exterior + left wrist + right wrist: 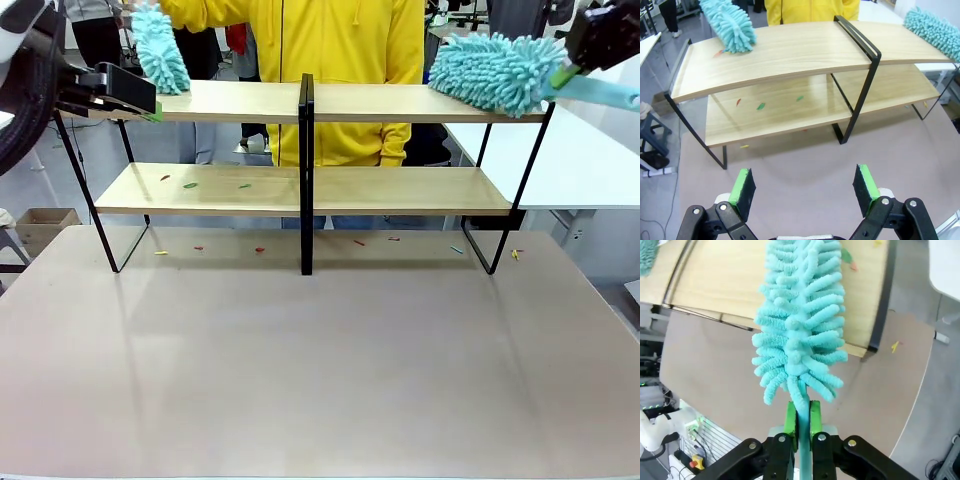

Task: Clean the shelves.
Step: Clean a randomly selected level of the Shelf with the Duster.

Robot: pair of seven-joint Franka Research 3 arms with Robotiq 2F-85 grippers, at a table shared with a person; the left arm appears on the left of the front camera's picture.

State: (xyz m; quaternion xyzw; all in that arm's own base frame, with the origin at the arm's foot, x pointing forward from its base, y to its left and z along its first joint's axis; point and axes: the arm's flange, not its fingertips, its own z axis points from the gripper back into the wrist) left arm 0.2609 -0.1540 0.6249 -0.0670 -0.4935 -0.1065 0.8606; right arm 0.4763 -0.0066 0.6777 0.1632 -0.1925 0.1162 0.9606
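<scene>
Teal duster (pixel 800 330) clamped by its handle in the right claw (pixel 800 416), head lying on the top board of the shelves (pixel 380 102); left claw (pixel 805 186) gapes wide, empty.

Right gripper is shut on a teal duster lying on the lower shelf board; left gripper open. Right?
No: the front view shows the teal duster in the right gripper lying on the upper board, not the lower. The left gripper is open.

You see the shelves (pixel 400 190) standing straight at 12 o'clock on the bench (pixel 320 380): two long pale wood boards in a thin black frame with a middle post. Tiny coloured bits (pixel 190 185) dot the lower board.
</scene>
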